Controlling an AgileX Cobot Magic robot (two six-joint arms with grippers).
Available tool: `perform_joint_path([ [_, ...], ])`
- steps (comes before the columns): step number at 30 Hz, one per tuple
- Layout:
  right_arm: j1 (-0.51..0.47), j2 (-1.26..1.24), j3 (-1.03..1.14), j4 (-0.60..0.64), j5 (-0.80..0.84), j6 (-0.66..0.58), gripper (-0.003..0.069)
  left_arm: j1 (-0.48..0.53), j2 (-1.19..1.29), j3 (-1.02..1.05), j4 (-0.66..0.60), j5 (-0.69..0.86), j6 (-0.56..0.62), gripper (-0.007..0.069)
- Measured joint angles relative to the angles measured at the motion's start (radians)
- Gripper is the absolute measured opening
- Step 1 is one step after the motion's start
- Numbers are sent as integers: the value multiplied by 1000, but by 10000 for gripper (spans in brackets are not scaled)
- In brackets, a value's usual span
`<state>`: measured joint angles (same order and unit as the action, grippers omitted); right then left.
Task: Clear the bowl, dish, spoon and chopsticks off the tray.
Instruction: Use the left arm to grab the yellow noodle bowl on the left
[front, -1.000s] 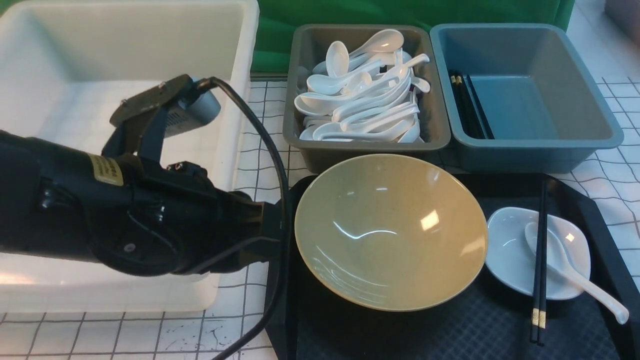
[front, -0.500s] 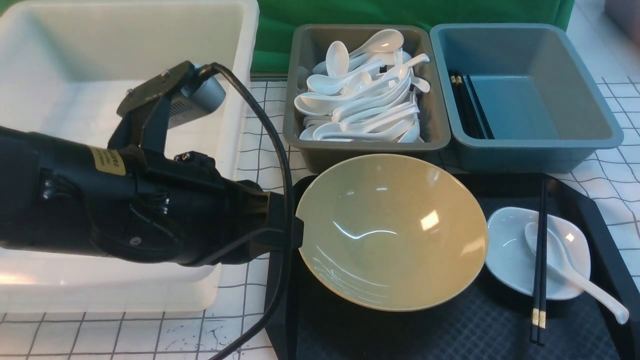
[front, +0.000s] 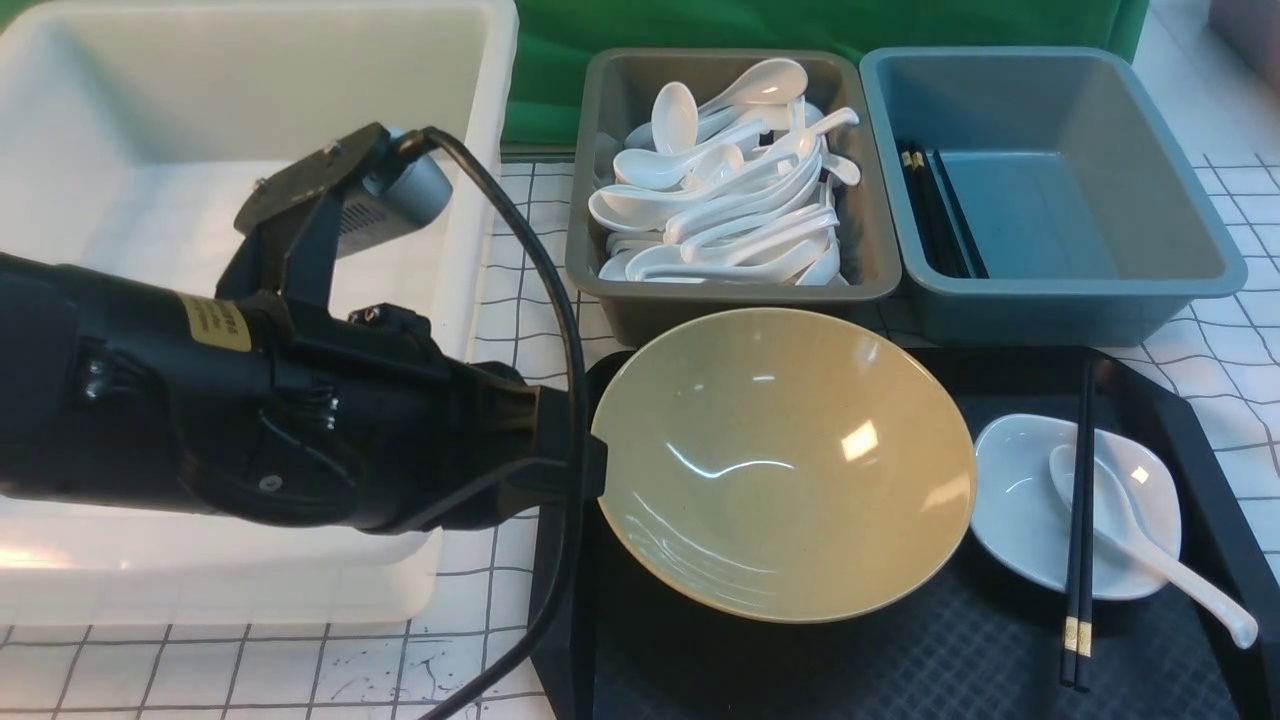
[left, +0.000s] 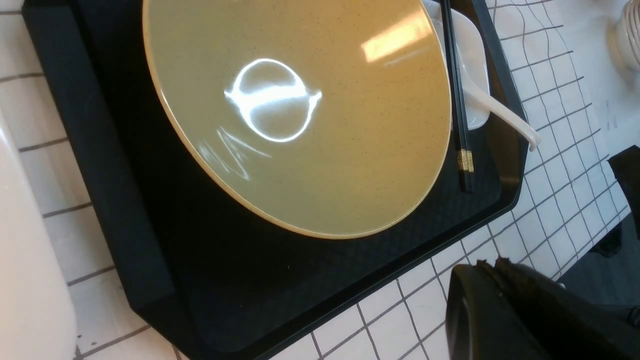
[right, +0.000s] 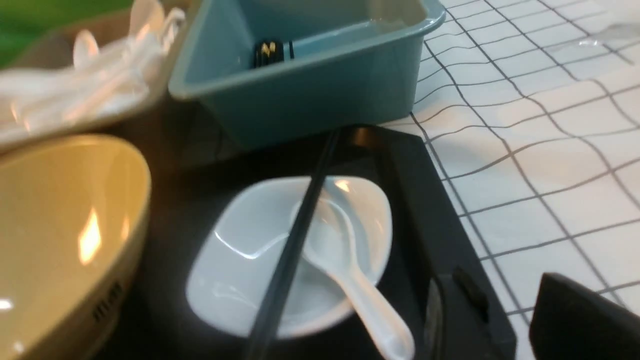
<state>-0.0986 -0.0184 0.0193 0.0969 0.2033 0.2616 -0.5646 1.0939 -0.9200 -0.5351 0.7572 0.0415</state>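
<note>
Front cam sat on my side, looking forward and down across the tray (front: 1010, 660). Left wrist cam looked steeply down, close over the bowl (left: 300, 115). Right wrist cam sat low, near the dish (right: 250, 235). All three shared bowl and dish.

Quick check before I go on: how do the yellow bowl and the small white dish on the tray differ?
The bowl is mustard-yellow; the dish is white. The bowl is round, deep and much bigger; the dish is shallow and rounded-square. The bowl is empty; the dish holds the spoon, with the chopsticks lying across the dish. Both are glossy and sit on the tray.
</note>
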Motion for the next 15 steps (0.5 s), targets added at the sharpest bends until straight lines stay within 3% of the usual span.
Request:
perform_joint_path([
  [15,0,0,2,16,-14,97,235,0,0,0,-1,7,0,-1],
])
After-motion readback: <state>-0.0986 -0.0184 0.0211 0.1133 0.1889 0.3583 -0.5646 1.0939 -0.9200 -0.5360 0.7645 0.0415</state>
